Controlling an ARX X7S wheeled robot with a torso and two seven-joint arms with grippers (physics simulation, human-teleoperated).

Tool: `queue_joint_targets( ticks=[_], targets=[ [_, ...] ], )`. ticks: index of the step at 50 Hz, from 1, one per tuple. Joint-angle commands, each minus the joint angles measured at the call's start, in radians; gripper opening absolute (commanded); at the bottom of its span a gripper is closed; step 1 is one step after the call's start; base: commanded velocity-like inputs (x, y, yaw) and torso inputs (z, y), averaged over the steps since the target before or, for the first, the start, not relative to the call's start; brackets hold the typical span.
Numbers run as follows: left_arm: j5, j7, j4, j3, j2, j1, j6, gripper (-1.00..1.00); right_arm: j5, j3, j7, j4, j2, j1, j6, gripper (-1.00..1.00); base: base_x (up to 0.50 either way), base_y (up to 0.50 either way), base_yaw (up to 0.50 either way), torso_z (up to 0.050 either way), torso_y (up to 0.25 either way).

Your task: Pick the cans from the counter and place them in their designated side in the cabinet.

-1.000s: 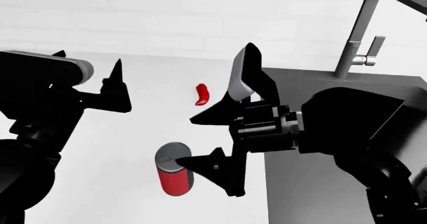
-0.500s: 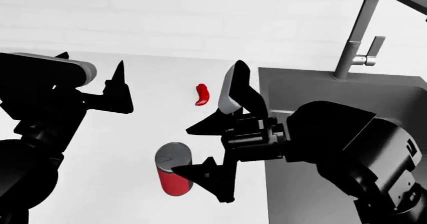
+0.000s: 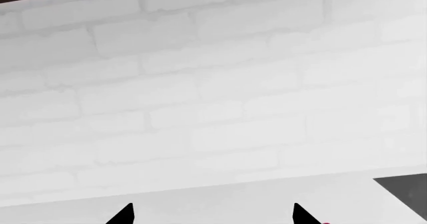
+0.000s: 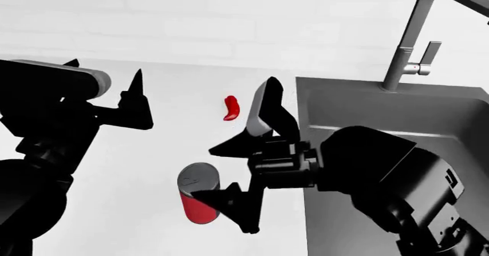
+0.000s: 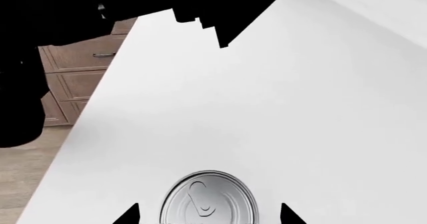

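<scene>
The right gripper [image 4: 217,173], fingers spread wide, hovers with its lower fingertip in front of the small all-red cylindrical can with a grey metal lid [image 4: 199,199], which stands upright on the broad white counter [image 4: 137,170] and shows between the tips in the wrist view. Beyond the gripper lies a small red chilli pepper [image 4: 231,107]; the dark grey sink [image 4: 397,113] sits beside its arm. Well apart, the left gripper [image 4: 136,95] hangs spread open too.

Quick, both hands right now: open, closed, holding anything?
Left hand: open, empty, raised over the counter.
Right hand: open, empty, fingers spread on either side of the red can, not closed on it yet.
</scene>
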Motion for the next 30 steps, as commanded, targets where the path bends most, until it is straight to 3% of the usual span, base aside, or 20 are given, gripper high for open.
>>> queue_joint_targets(
  ticks=[1,30],
  targets=[
    [-0.001,-0.003,-0.002,0.005,0.001,0.000,0.004,1.00,-0.019,-0.021,0.003,0.020,-0.008,-0.027,-0.038,1.00,0.00,0.00,0.00,0.000,0.000],
    [0.002,-0.003,-0.014,0.019,-0.002,0.003,0.020,1.00,-0.067,-0.062,0.032,0.055,-0.019,-0.086,-0.107,1.00,0.00,0.00,0.00,0.000,0.000]
  ],
)
